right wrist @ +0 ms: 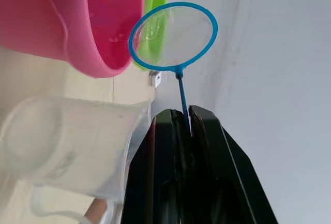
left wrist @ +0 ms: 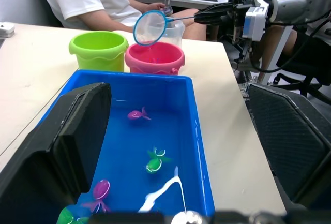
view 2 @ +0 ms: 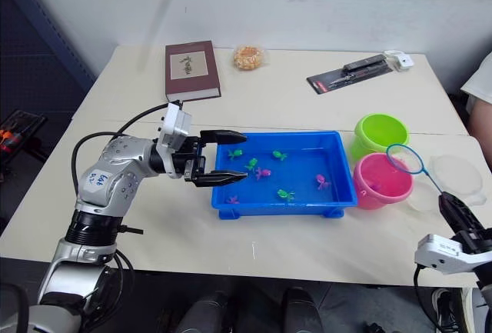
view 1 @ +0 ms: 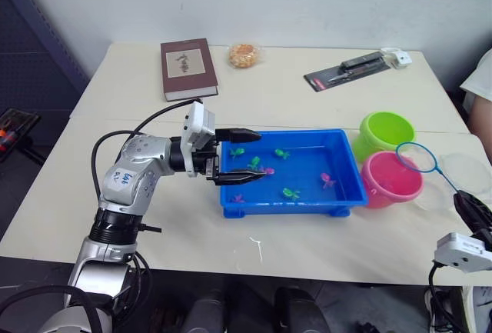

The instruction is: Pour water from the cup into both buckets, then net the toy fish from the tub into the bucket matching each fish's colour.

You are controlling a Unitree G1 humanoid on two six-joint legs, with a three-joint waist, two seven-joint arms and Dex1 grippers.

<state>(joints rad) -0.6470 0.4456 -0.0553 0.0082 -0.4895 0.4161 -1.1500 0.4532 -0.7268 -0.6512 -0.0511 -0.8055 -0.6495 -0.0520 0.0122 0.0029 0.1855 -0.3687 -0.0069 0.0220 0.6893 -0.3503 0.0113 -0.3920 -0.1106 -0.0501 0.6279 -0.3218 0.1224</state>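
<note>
Almost nothing here can be read. On my left arm's grey upper shell [view 1: 129, 179] there is a small white label with dark handwritten characters, but I cannot make them out from either eye view. The dark red book [view 1: 187, 67] at the far left of the table [view 1: 307, 94] carries a pale panel on its cover with a few dark marks that look like characters, too small to read, and the dark packaged card [view 1: 344, 71] at the far right of the table shows no lettering I can decipher.
</note>
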